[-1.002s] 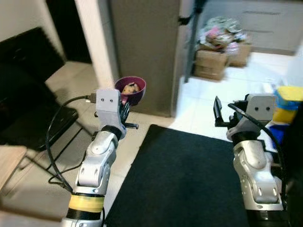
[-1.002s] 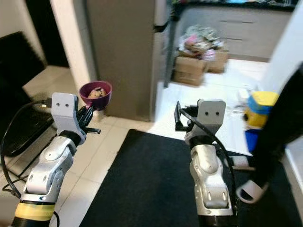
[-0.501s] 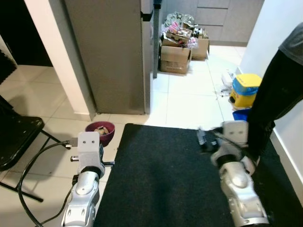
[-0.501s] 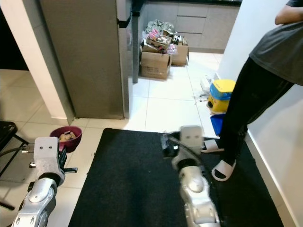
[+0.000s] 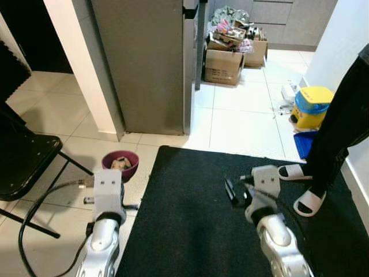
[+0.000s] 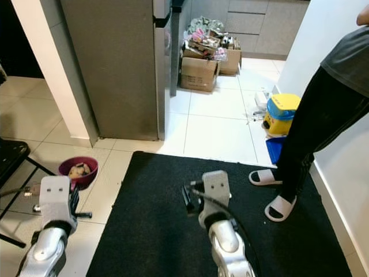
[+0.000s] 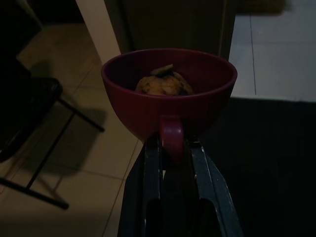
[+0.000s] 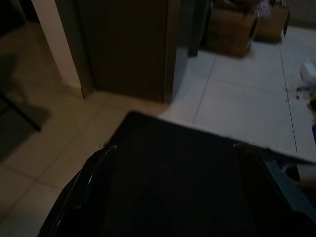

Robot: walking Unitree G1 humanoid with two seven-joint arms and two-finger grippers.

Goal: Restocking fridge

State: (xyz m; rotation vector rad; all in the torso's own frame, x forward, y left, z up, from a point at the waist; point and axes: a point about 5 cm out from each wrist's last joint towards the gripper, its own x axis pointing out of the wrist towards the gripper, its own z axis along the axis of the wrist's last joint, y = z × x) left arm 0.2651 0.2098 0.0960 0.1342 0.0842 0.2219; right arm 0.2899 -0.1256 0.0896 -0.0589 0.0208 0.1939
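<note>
A maroon cup (image 7: 169,94) with brownish food inside is held low over the tiled floor, beside the black mat (image 5: 196,231). My left gripper (image 7: 170,148) is shut on the cup's handle; in the left eye view the cup (image 5: 120,164) sits just beyond my left wrist (image 5: 108,193). My right gripper (image 5: 233,193) hangs over the mat with its fingers (image 8: 91,170) spread wide, open and holding nothing. The tall grey fridge (image 5: 144,63) stands straight ahead, past the mat's far edge.
A person in black trousers and white slippers (image 5: 305,202) stands at the mat's right edge. A black chair (image 5: 23,156) is at the left. Cardboard boxes (image 5: 223,64) with packets and a yellow and blue container (image 5: 310,108) sit on the white tiles beyond the fridge.
The whole view has swung and risen, bringing more of the person into sight. The cup stays in my left gripper. My right arm now sits lower and nearer the mat's middle.
</note>
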